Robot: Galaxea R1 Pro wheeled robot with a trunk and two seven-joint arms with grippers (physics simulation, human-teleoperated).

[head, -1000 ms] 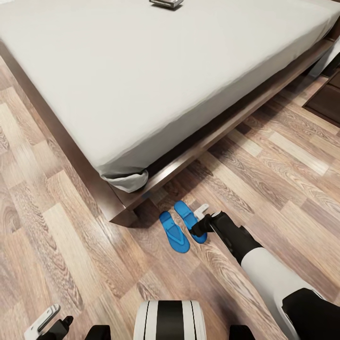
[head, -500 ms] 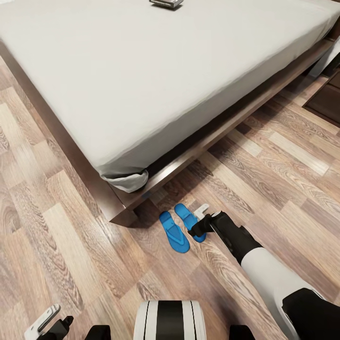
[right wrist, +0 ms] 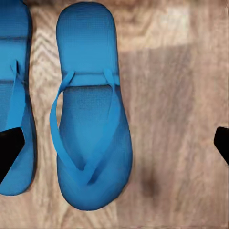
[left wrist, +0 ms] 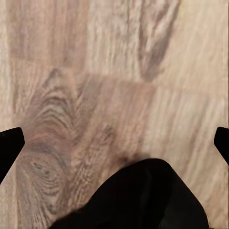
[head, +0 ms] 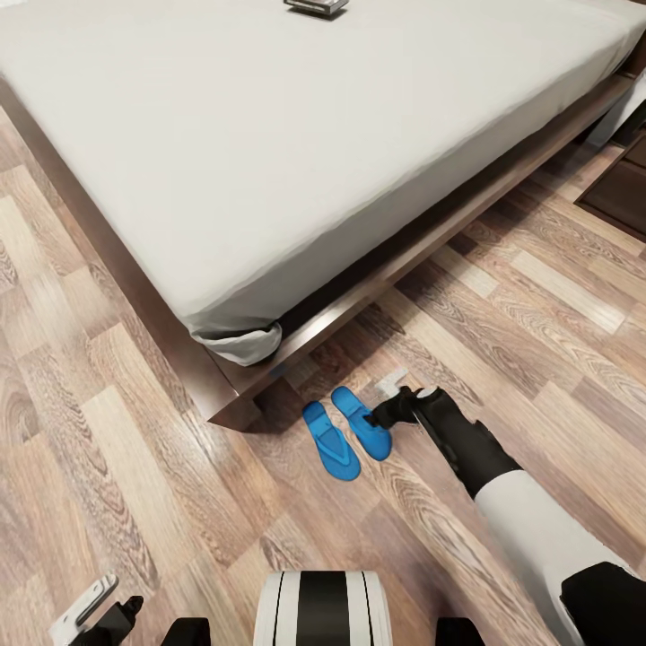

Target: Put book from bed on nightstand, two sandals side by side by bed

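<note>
Two bright blue sandals lie side by side on the wood floor by the bed's near corner, one [head: 329, 441] left of the other [head: 362, 422]. My right gripper [head: 386, 400] hovers just right of the right-hand sandal, open and holding nothing. In the right wrist view that sandal [right wrist: 90, 119] lies whole under the spread fingers, its mate [right wrist: 16, 95] beside it. The book [head: 316, 6] rests far back on the off-white bed [head: 296, 135]. My left gripper [head: 100, 610] hangs open low at the left, over bare floor [left wrist: 114, 95].
The bed's dark wooden frame [head: 224, 395] juts out at its corner just left of the sandals. A dark-brown cabinet [head: 624, 188] stands at the right edge. Open plank floor [head: 502, 323] stretches along the bed's right side.
My right gripper has moved forward and to the right and slightly away from the right-hand sandal, uncovering it. Both sandals stay where they were. The left arm has barely moved.
</note>
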